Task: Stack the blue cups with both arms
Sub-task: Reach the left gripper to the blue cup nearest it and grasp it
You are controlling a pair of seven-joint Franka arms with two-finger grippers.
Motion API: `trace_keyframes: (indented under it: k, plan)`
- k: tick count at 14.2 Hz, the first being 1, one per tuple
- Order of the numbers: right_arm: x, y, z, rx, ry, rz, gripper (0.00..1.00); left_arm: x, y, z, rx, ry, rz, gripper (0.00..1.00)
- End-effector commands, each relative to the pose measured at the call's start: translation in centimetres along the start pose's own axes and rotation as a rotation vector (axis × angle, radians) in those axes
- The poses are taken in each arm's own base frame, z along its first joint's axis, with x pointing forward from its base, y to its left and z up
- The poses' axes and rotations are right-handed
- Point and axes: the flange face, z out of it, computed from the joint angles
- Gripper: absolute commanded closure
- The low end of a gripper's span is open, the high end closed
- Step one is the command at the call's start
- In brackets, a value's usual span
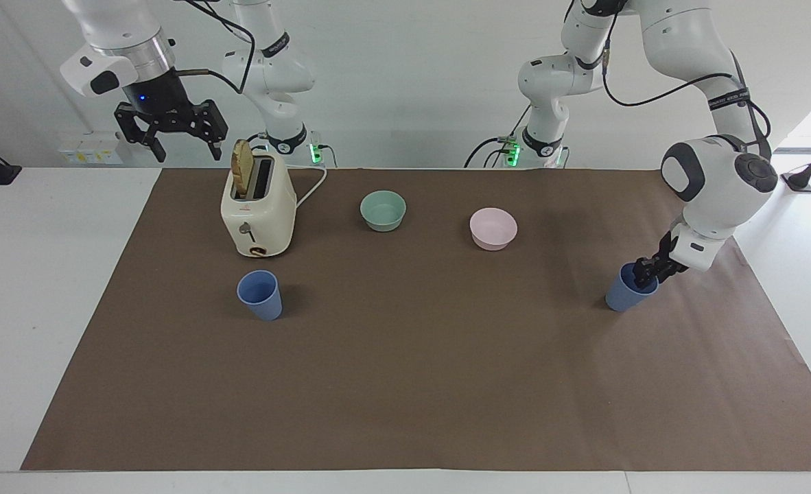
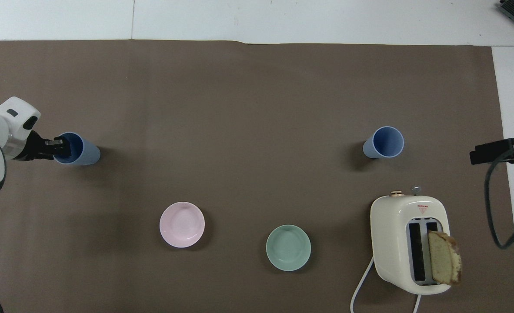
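Nothing was stacked yet. Up over the brown mat's [image 1: 405, 384] edge by the toaster [image 1: 258, 213], the right gripper [image 1: 172, 134] waited, its fingers spread wide and empty. Farther from the robots, both blue cups stood upright and well apart. One cup [image 1: 260, 295] sat untouched toward the right arm's end. The other cup [image 1: 625, 293] sat toward the left arm's end, with the left gripper [image 1: 644, 274] at its rim. I could not tell whether it had a grip, as its tips merged with the rim. The overhead view cut off most of the right gripper.
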Motion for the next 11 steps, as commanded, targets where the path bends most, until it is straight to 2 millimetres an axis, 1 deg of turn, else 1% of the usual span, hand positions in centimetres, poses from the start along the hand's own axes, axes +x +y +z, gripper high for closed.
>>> trace_keyframes:
  k: [1,3,4,5,7,9,10,11]
  plan:
    - [-0.6,0.2,-0.1,-0.001,0.000,0.011,0.00,0.1,0.2,-0.6,-0.005,0.022,-0.006,1.00]
    - [-0.6,0.2,-0.1,-0.001,0.000,0.011,0.00,1.5,0.1,-2.1,-0.006,0.044,-0.010,1.00]
    - [-0.6,0.2,-0.1,-0.001,0.000,0.011,0.00,2.2,0.4,-3.4,-0.008,0.051,-0.004,1.00]
    - [-0.6,0.2,-0.1,-0.001,0.000,0.011,0.00,2.7,0.7,-5.2,-0.010,0.063,-0.004,1.00]
    - [-0.6,0.2,-0.1,-0.001,0.000,0.011,0.00,3.3,2.2,-8.7,-0.019,0.084,0.011,1.00]
    - [-0.6,0.2,-0.1,-0.001,0.000,0.011,0.00,3.2,4.6,-11.8,-0.028,0.089,-0.011,1.00]
    - [-0.6,0.2,-0.1,-0.001,0.000,0.011,0.00,2.8,7.2,-12.8,-0.036,0.087,-0.020,1.00]
    - [-0.6,0.2,-0.1,-0.001,0.000,0.011,0.00,2.4,9.3,-13.7,-0.043,0.090,-0.056,1.00]
